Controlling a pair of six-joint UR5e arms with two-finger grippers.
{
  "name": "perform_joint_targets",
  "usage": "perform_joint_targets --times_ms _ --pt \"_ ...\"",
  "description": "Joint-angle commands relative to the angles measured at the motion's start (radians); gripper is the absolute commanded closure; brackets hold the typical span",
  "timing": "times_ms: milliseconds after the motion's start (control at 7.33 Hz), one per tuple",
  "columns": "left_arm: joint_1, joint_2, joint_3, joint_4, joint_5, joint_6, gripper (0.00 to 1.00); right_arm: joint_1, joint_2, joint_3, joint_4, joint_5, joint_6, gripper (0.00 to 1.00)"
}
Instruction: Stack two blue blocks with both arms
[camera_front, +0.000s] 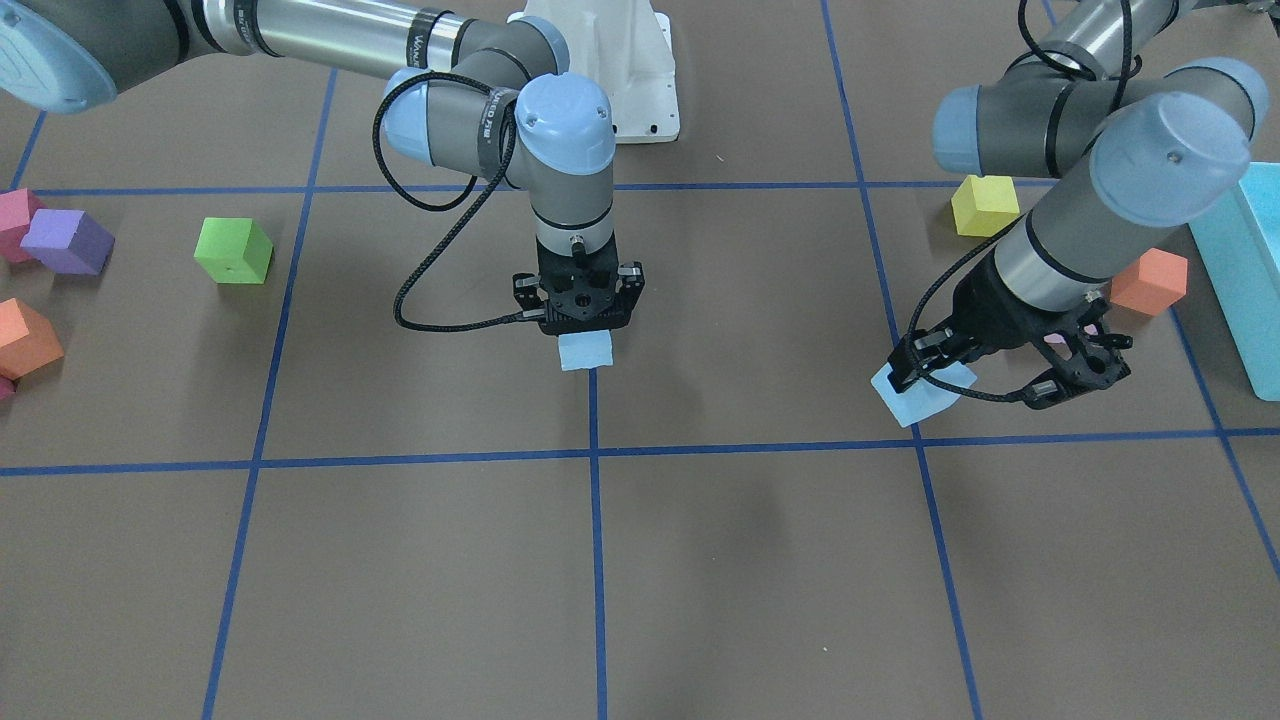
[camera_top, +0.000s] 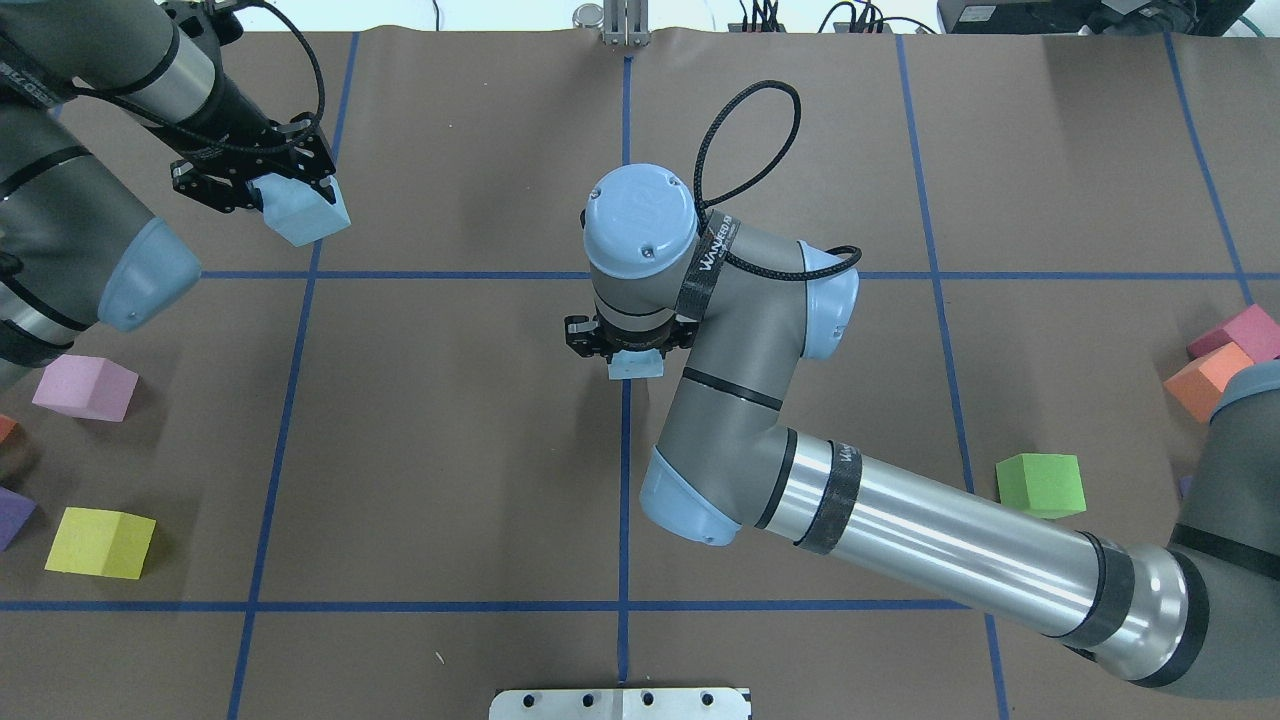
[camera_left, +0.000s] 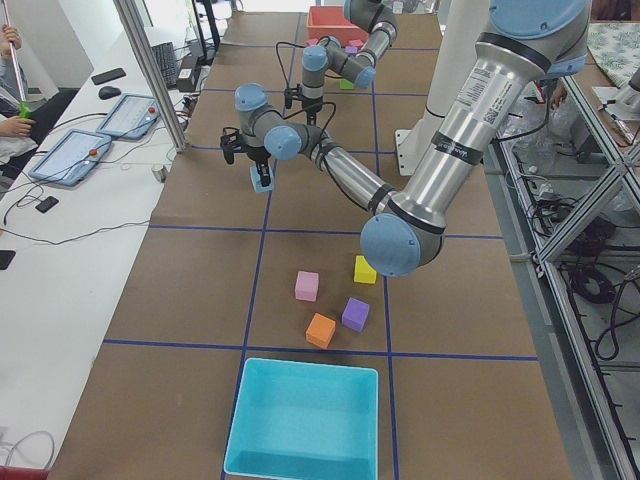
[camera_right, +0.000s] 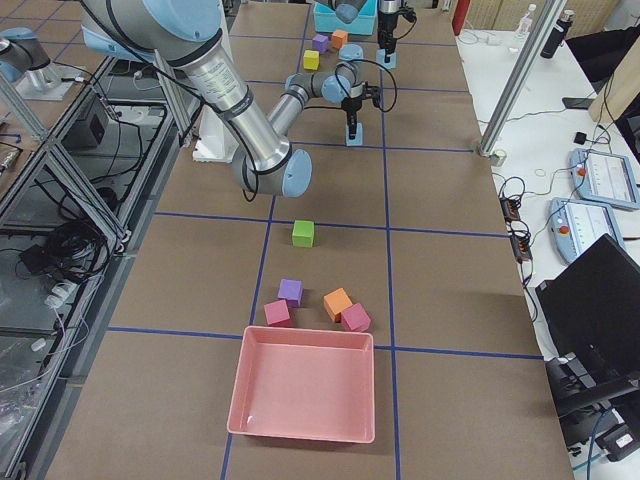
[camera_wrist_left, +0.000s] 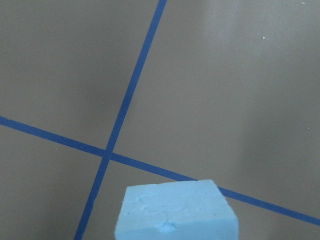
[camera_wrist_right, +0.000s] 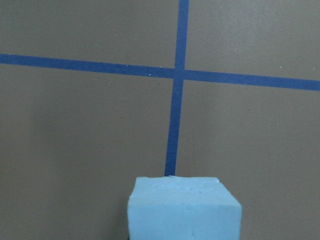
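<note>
While right hand (camera_front: 583, 338) clamps blue block (camera_front: 586, 353), second block (camera_top: 303, 218) sits in left hand (camera_top: 295, 192).

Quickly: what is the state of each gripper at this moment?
Left gripper: closed, holding the tilted blue block.
Right gripper: closed, holding the level blue block.

Brown paper-covered table (camera_top: 450, 450), blue tape grid lines.
Lying on it: green foam cube (camera_top: 1041, 485), yellow foam cube (camera_top: 100, 542), pale pink foam cube (camera_top: 85, 388), orange foam cube (camera_top: 1205, 380) just beside magenta foam cube (camera_top: 1240, 332); turquoise plastic bin (camera_left: 303, 420) and salmon-pink plastic bin (camera_right: 302, 390) at opposite ends.
</note>
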Motion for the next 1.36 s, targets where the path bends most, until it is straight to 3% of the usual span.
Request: perform_joint_targets --times_ms 0,409,682,818,955,1227 --pt "0.004 -0.017 -0.004 0.001 0.000 0.006 0.55 0.000 0.003 -0.003 -0.001 0.005 0.004 0.41" --pt "0.007 -0.022 -0.015 0.001 0.009 0.003 0.54 -0.024 0.003 -0.026 0.007 0.016 0.054 0.40" --pt "0.007 -0.022 -0.015 0.001 0.008 0.003 0.54 -0.040 0.000 -0.026 0.009 0.016 0.057 0.34" --pt "0.009 -0.023 -0.013 0.002 0.009 0.001 0.54 -0.044 0.000 -0.026 0.009 0.016 0.045 0.10" --pt "0.007 -0.025 -0.018 0.002 0.011 -0.004 0.54 -0.043 -0.003 -0.014 0.007 0.021 0.041 0.00" --pt "0.023 -0.032 -0.001 0.002 0.015 0.004 0.54 -0.022 -0.019 0.031 0.007 0.027 0.036 0.00"
